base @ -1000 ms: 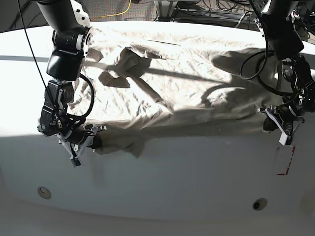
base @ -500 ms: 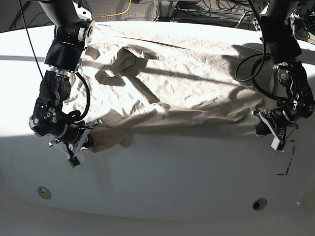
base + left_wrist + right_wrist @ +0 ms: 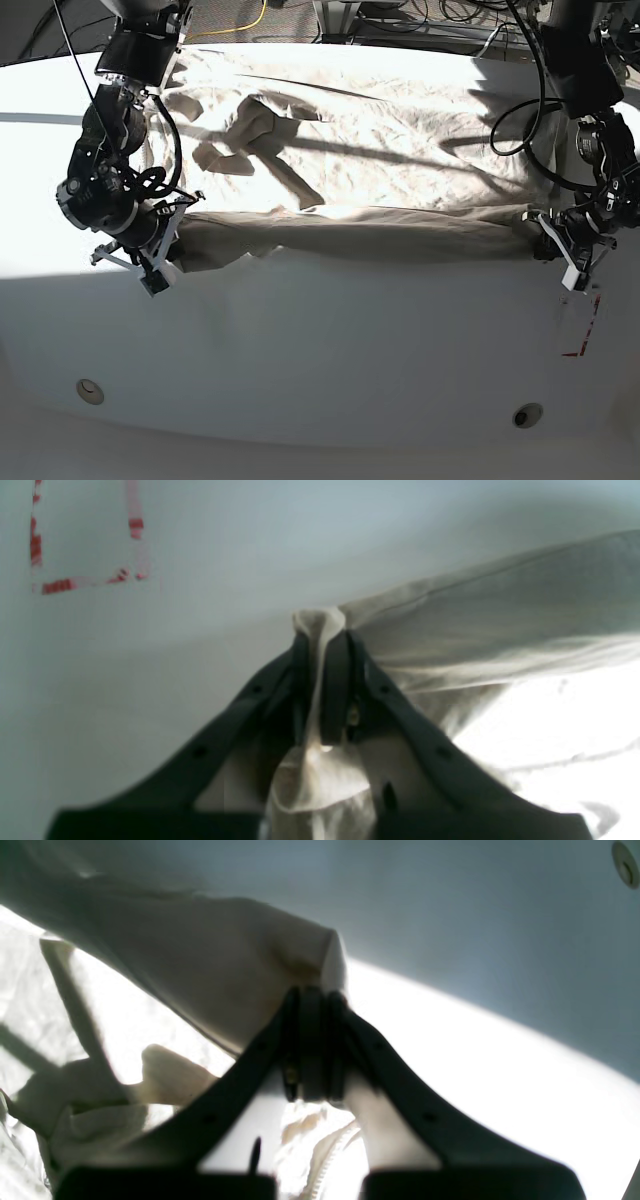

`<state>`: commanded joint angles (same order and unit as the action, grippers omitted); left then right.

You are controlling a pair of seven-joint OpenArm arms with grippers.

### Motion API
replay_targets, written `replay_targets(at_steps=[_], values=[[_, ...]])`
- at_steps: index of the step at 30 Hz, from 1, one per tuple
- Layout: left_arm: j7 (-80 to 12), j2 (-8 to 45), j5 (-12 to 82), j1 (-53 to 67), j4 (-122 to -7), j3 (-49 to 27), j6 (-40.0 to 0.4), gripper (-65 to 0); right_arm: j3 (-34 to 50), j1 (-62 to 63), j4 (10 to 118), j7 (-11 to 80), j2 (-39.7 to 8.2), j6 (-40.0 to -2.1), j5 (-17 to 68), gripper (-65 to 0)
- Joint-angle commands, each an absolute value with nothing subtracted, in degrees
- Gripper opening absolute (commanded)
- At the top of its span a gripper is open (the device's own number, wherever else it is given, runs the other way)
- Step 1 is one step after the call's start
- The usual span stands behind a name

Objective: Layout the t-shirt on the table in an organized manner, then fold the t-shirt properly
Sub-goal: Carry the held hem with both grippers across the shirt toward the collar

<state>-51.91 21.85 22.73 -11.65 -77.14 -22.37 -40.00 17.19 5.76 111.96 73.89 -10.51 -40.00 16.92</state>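
T-shirt (image 3: pixel 380 140) lies spread wide across the far half of the table (image 3: pixel 330 350), beige, wrinkled, crossed by arm shadows. Its near hem is lifted into a taut rolled band running between my two grippers. My left gripper (image 3: pixel 560 245) is at the right end of that band in the base view, jaws clamped down on a pinch of fabric; left wrist view shows the cloth (image 3: pixel 475 615) squeezed between the black fingers (image 3: pixel 334 680) and poking out above the tips. Red dashed mark (image 3: pixel 585 325) sits on the table just beside this gripper, toward the near edge. My right gripper (image 3: pixel 165 250) is at the other end, fingers (image 3: pixel 310 1040) pressed together on the hem corner, fabric (image 3: pixel 210 970) bunched over the tips in the right wrist view. Two round holes (image 3: pixel 90 391) (image 3: pixel 527 415) near the front edge, well apart from the shirt. Crumpled fold with a sleeve shows in the far left part of the shirt.
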Motion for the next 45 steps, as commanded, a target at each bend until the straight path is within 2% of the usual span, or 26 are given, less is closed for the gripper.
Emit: replay_targets(at_steps=[7,11,17,31,34,38,40,42,45], values=[[-57.4,24.0,29.8,-6.2,-80.8,-22.8,-40.0,-65.0,19.5,-2.2,115.7,73.8,-9.4,-40.0,17.4,-65.0],[-57.6,24.4,32.5,-1.0,-86.2,-22.8,-40.0,-65.0,23.2,-5.5,115.6,73.8,-9.4,-40.0,22.4,-65.0],[-57.6,24.5,32.7,3.9,-90.7,-22.8,-40.0,-65.0,26.6,-9.2,115.6,73.8,-9.7,-40.0,26.7,-65.0],[-57.6,25.7,32.7,8.4,-91.4,-22.5,-40.0,-65.0,27.4,-15.2,115.4,73.1,-10.2,-40.0,26.9,-64.8],[-57.6,25.7,32.7,9.2,-91.4,-22.6,-40.0,-65.0,27.4,-16.5,115.4,71.6,-10.2,-40.0,26.8,-62.1],[-57.6,26.2,32.7,10.1,-91.4,-22.6,-40.0,-64.4,27.4,-17.9,115.4,70.5,-10.3,-40.0,26.7,-49.9],[-57.6,26.9,32.7,10.5,-91.4,-22.6,-40.0,-63.1,27.6,-18.5,115.4,70.5,-10.3,-40.0,26.9,-47.9],[-57.6,27.1,32.8,10.9,-91.4,-22.6,-40.0,-61.8,28.6,-19.0,115.5,70.5,-10.2,-40.0,27.1,-49.9],[-57.6,27.2,32.9,10.9,-91.4,-22.7,-40.0,-61.8,29.6,-19.2,115.5,70.5,-10.2,-40.0,27.1,-60.7]])
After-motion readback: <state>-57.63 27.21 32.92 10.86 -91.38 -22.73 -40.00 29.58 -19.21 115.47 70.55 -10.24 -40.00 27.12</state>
